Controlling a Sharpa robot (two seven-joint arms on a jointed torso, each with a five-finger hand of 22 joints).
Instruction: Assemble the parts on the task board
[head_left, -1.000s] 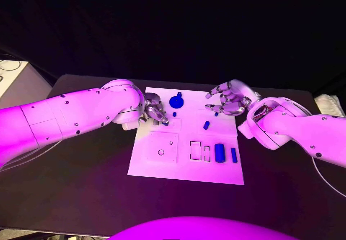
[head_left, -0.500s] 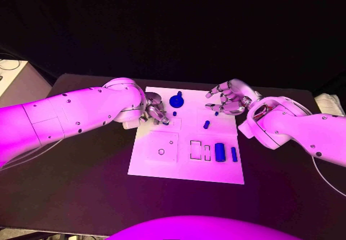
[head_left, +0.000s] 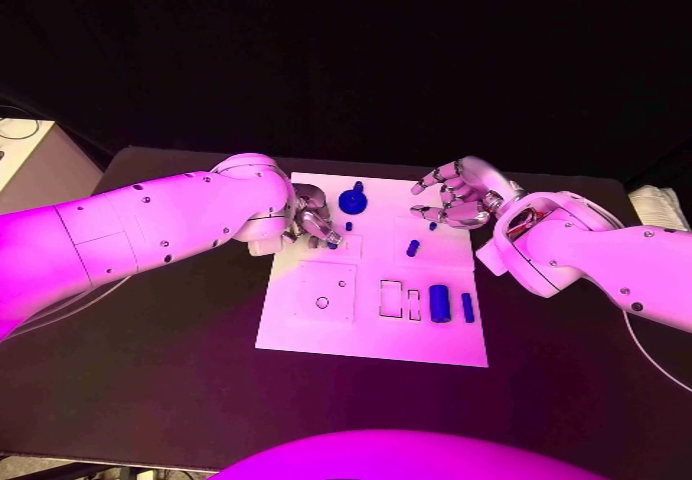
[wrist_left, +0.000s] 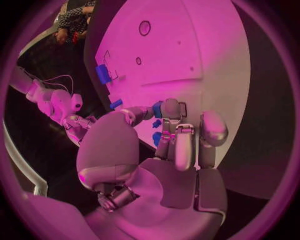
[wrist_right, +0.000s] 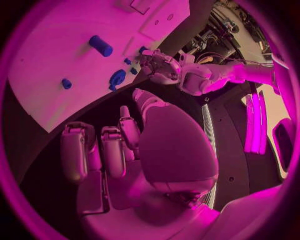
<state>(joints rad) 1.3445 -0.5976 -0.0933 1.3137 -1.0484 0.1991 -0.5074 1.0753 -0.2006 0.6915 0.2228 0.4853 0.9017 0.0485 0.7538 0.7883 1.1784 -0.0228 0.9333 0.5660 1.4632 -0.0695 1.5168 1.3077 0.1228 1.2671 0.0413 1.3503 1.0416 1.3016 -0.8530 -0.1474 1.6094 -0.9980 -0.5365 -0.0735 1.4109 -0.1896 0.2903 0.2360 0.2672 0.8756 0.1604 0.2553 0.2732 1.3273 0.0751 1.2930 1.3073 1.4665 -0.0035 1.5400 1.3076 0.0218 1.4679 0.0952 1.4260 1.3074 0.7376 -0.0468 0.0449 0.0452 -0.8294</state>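
Parts on task board, mid-table.

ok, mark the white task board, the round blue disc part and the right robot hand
white task board (head_left: 372, 335), head view, bare near portion.
round blue disc part (head_left: 353, 205), head view, disc face.
right robot hand (head_left: 459, 196), head view, middle of the hand.

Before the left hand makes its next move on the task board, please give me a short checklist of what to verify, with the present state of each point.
1. Left hand is over the task board: ok.
2. Left hand holds a small blue part: cannot tell; blue pieces sit at its fingertips.
3. Right hand holds nothing, fingers apart: ok.
4. Right hand is off the board's middle: ok.
5. Two long blue parts lie undisturbed near the board's right edge: ok.
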